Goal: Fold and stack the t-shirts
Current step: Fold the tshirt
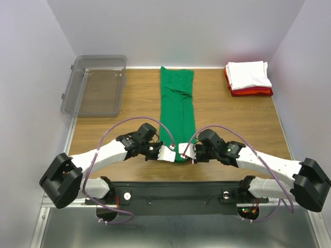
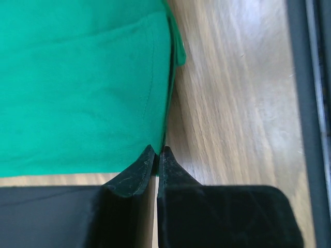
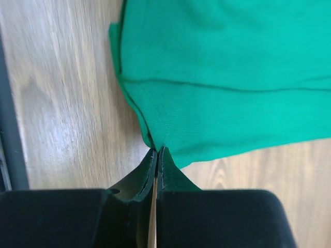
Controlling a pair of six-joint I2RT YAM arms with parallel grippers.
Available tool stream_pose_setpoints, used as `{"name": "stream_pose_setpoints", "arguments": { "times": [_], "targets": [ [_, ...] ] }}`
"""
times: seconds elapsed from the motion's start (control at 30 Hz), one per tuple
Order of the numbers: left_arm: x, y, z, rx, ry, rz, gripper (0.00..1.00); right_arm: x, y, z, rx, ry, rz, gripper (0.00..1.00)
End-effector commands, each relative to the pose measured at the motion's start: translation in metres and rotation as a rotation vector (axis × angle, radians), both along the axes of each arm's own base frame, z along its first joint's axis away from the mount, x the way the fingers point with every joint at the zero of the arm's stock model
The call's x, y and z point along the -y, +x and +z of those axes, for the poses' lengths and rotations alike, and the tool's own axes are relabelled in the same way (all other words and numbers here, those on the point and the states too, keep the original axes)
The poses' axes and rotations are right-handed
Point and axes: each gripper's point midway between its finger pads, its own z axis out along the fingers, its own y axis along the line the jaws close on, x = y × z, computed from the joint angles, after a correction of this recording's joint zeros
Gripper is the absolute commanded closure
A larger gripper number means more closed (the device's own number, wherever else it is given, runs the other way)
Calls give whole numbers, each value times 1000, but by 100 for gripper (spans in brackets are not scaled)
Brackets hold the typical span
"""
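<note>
The left tool [image 2: 158, 152] and right tool [image 3: 156, 152] are each pinched tight on a near corner of the long-folded green t-shirt [image 1: 177, 103] lying on the tabletop [image 1: 232, 119].

The green t-shirt [image 2: 77, 88] fills the upper left, lying flat with a stitched hem running down near its right edge; the left gripper [image 2: 158, 155] rises from the bottom, its black fingers [image 2: 132, 178] pressed together tip to tip on the shirt's lower right corner; bare wooden table [image 2: 232, 103] lies to the right; a dark rail [image 2: 310, 103] borders the far right side
</note>
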Motion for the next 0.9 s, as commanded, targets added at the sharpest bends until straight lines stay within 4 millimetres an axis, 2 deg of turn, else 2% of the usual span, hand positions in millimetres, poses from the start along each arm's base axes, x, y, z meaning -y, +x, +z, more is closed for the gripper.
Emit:
{"name": "stream_pose_setpoints", "arguments": {
  "times": [0.0,0.03,0.1,0.13,0.23,0.27,0.3,0.33,0.37,0.4,0.43,0.5,0.57,0.63,0.67,0.7,0.73,0.77,0.8,0.83,0.87],
  "targets": [
    [2,-24,32,-58,-55,-47,100,-7,-7,40,-22,79,-19,99],
    [0,-30,32,-85,-49,-50,100,-5,-8,44,-26,83,-25,100],
    [3,-31,43,-115,-69,-26,100,-6,-1,56,-2,100,-70,100],
    [4,-26,49,-134,-81,4,100,-7,5,63,15,107,-90,99],
    [6,-14,60,-169,-117,30,100,0,23,67,71,81,-116,99],
    [3,1,69,-155,-133,57,100,-1,27,68,69,86,-111,99],
    [3,7,68,-165,-127,64,100,4,38,65,68,71,-130,99],
    [2,14,69,-159,-124,73,100,2,47,71,81,81,-132,99],
    [1,30,77,-126,-135,88,100,1,54,74,82,92,-134,99],
    [0,39,73,-122,-120,100,100,7,68,77,92,92,-153,99],
    [2,51,81,-93,-132,106,100,3,79,80,92,96,-152,99],
    [0,70,77,-69,-109,119,100,5,97,81,101,96,-151,99],
    [4,88,84,-32,-114,116,100,4,111,74,95,82,-144,99],
    [3,106,76,-24,-95,125,100,3,132,80,118,94,-144,99],
    [6,118,83,-2,-106,126,100,2,138,72,103,84,-141,100],
    [7,126,74,-13,-90,121,100,5,152,77,120,91,-155,99],
    [3,136,73,-11,-88,139,100,6,160,79,124,96,-159,99],
    [5,148,82,9,-97,140,100,5,166,79,125,97,-158,99],
    [6,156,73,-5,-84,137,100,6,171,71,108,89,-154,100],
    [6,162,73,-3,-84,134,100,9,183,77,137,91,-158,99],
    [5,175,81,27,-90,131,100,8,188,69,121,84,-153,99]
  ]
}}
